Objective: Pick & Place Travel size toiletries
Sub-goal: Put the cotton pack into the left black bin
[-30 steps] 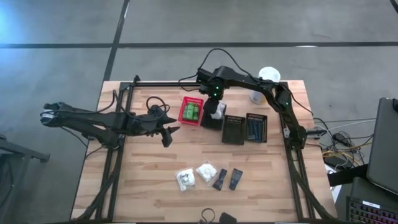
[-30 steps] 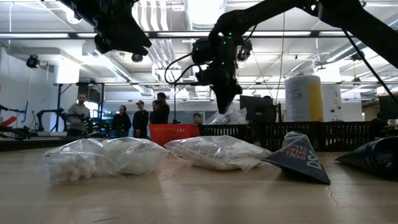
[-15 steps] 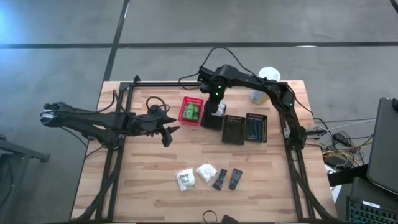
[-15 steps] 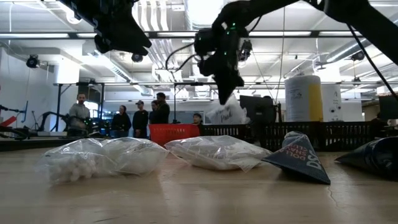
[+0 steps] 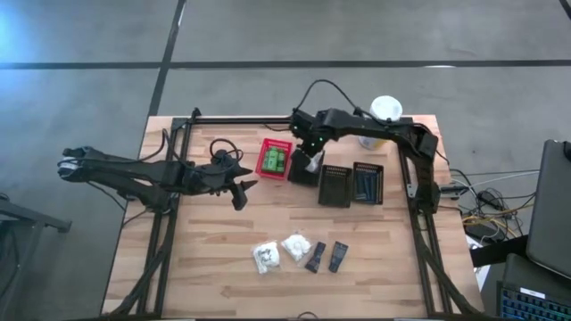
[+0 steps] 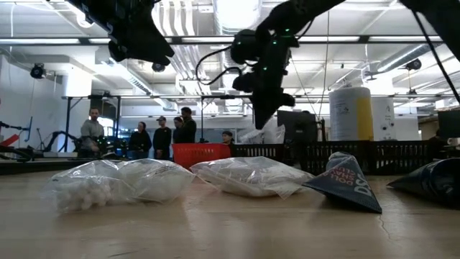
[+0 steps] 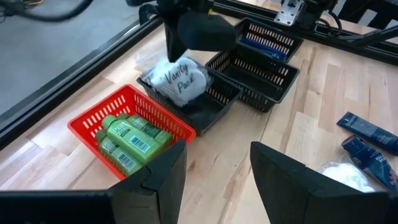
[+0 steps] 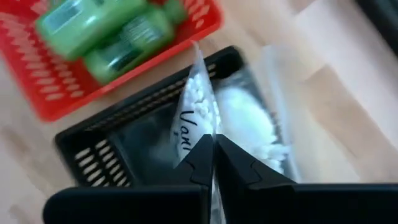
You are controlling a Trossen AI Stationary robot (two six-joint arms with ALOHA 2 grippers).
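Note:
My right gripper [image 5: 310, 152] is shut on a white crinkly pouch [image 7: 180, 78] printed "Vanity Pack", over a black slotted basket [image 7: 211, 109]. Beside that basket a red basket [image 5: 274, 160] holds green bottles [image 7: 127, 140]. Two more white pouches [image 5: 266, 259] [image 5: 296, 246] and two black flat packets [image 5: 315, 256] [image 5: 338, 256] lie near the table's near edge. My left gripper [image 5: 239, 194] hangs open over the table's left half, touching nothing. My right gripper pinches the pouch's upper edge [image 8: 198, 118] between its two shut fingers [image 8: 202, 158], coming from above and pointing down. The pouch hangs below the fingers, its lower part [image 7: 186, 93] down inside the black basket.
Two more black slotted baskets [image 5: 336, 185] [image 5: 368, 182] stand to the right of the first. A tall white-and-yellow canister [image 5: 379, 120] is at the far right corner. Bare wood lies between the baskets and the near items. People stand in the room beyond the table [image 6: 162, 133].
My right arm has swung its wrist about above the black basket after shutting on the pouch. The pouch was carried slightly up and then lowered, so its lower part now sits in the basket. My left arm has kept still.

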